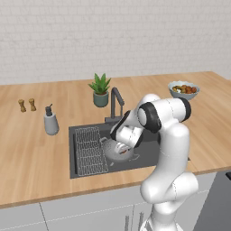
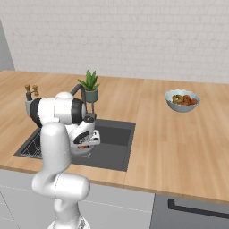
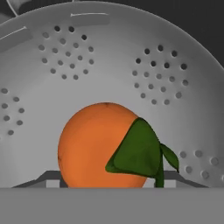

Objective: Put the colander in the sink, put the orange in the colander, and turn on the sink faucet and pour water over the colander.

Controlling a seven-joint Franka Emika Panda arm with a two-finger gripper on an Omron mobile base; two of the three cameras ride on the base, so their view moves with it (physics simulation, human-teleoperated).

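Note:
The silver holed colander (image 3: 109, 57) sits in the dark sink (image 1: 145, 159), to the right of the wire rack (image 1: 90, 151). In the left base view the colander (image 1: 109, 152) lies right under my hand. The orange (image 3: 94, 144), with a green leaf on its right side, is low inside the colander. My gripper (image 3: 107, 181) is shut on the orange, one fingertip at each side of it. From the base views the gripper (image 1: 122, 146) (image 2: 87, 145) reaches down into the colander, and a sliver of orange (image 1: 122, 152) shows below it. The dark faucet (image 1: 116, 101) stands behind the basin. I see no stream of water.
A grey soap dispenser (image 1: 51, 122) stands left of the sink and a potted plant (image 1: 100, 90) behind it. Two small shakers (image 1: 27, 105) stand far left. A pale blue fruit bowl (image 1: 184, 90) sits on the wooden counter at the right.

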